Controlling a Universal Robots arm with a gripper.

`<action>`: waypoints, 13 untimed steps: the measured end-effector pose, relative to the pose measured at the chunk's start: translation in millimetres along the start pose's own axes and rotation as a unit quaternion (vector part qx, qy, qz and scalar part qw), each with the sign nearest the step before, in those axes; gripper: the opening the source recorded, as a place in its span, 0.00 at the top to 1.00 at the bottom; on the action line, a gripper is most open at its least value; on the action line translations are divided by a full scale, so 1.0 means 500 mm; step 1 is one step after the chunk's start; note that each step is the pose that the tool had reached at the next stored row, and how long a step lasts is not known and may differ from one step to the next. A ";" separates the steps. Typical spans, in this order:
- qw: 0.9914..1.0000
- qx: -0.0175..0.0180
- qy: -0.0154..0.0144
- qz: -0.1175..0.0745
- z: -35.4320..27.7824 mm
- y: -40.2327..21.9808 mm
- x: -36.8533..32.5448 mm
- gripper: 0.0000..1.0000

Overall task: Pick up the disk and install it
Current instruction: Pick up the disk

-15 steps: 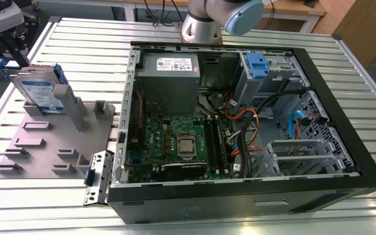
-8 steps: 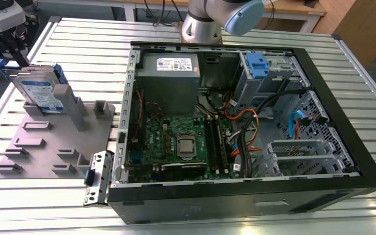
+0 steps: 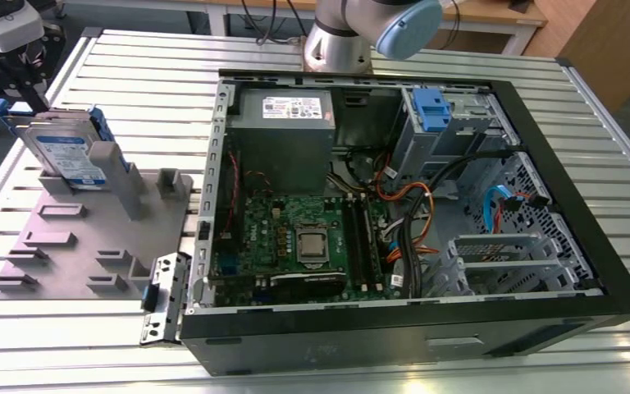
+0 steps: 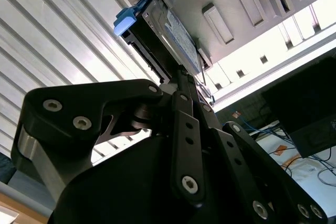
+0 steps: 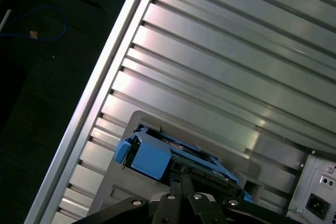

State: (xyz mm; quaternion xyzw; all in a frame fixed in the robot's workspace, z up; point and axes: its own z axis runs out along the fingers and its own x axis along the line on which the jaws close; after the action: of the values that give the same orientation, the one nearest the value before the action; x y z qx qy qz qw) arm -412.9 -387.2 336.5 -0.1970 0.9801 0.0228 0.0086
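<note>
Hovering at upright silver blue-railed hard-drive disk (image 3: 69, 152), black claw (image 4: 184, 73); open or closed, can't tell. Likely stiff, hefty, fragile; grab rails.

No legible txt: print on disk (image 3: 63, 154) label & PSU (image 3: 285, 152) sticker can't be made out.

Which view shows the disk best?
Exterior view: the disk stands on edge in the grey holder, with its label face and blue rails visible. The second wrist view shows it obliquely and foreshortened; the first wrist view catches its blue rail end.
</note>
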 end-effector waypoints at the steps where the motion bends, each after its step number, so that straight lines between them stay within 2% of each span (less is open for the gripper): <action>1: 1.000 0.000 0.000 0.000 0.000 0.000 0.000 0.89; 13: 1.000 0.000 0.001 -0.013 0.000 0.000 0.000 0.89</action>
State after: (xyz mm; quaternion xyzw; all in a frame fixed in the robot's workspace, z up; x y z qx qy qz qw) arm -412.9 -387.2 336.5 -0.2098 0.9774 0.0229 0.0083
